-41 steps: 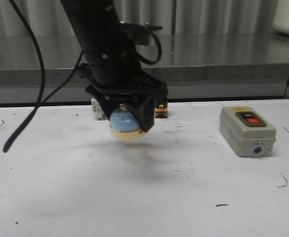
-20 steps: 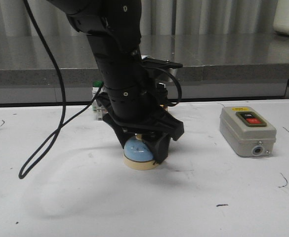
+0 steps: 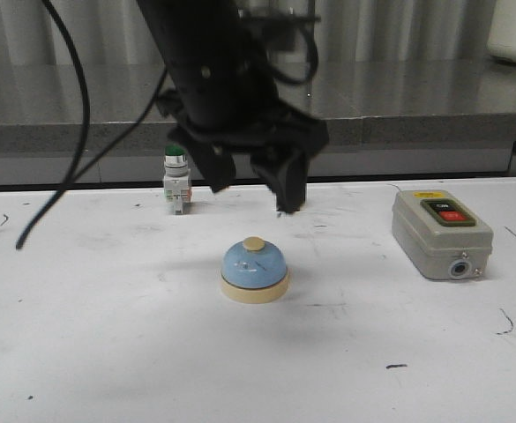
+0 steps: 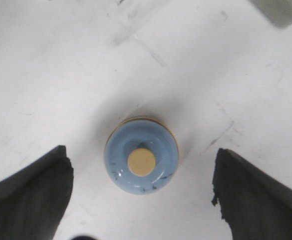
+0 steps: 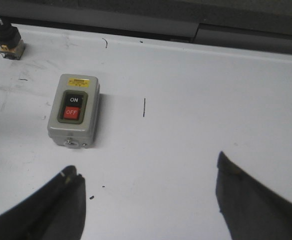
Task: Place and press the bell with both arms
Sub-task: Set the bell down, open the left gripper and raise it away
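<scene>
The light-blue bell (image 3: 254,270) with cream base and cream button stands upright on the white table (image 3: 108,352), free of any gripper. My left gripper (image 3: 253,189) hangs open above and just behind it, its fingers wide apart. In the left wrist view the bell (image 4: 141,161) lies below and between the two open black fingers (image 4: 36,195), with table showing on both sides. My right gripper (image 5: 148,192) is open and empty over bare table; it does not show in the front view.
A grey switch box (image 3: 440,233) with black and red buttons sits at the right, also in the right wrist view (image 5: 74,111). A small green-capped push-button (image 3: 176,179) stands behind the bell. A black-capped switch (image 5: 7,39) is at the table's far edge.
The left gripper lowered the bell onto the table, opened and let it go, then rose clear above it. The bell now stands alone.
</scene>
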`<action>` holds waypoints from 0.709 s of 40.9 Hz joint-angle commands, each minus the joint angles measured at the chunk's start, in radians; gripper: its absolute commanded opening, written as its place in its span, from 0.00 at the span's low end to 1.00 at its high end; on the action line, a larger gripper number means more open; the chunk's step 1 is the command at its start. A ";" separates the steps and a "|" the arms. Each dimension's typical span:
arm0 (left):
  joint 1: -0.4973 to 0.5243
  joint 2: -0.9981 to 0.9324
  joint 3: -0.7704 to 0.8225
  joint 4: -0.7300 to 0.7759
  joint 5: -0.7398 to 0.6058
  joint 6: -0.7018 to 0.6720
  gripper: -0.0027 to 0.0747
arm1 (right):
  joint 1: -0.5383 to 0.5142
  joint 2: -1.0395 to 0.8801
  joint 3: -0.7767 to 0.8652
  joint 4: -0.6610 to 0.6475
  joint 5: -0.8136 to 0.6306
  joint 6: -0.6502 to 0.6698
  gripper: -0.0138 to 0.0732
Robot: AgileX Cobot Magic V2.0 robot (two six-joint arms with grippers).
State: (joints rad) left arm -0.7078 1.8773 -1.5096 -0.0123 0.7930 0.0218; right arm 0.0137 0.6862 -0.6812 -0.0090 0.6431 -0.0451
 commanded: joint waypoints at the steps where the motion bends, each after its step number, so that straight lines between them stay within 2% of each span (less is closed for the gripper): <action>1: -0.006 -0.164 -0.001 -0.007 -0.007 -0.004 0.75 | 0.000 0.005 -0.034 -0.008 -0.062 -0.009 0.80; 18: 0.066 -0.573 0.306 -0.005 -0.059 -0.004 0.75 | 0.000 0.005 -0.034 -0.008 -0.062 -0.009 0.80; 29: 0.077 -0.847 0.511 -0.007 -0.066 -0.022 0.75 | 0.000 0.005 -0.034 -0.008 -0.062 -0.009 0.80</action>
State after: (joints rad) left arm -0.6320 1.1353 -1.0263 -0.0105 0.7872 0.0191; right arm 0.0137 0.6862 -0.6812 -0.0090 0.6431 -0.0451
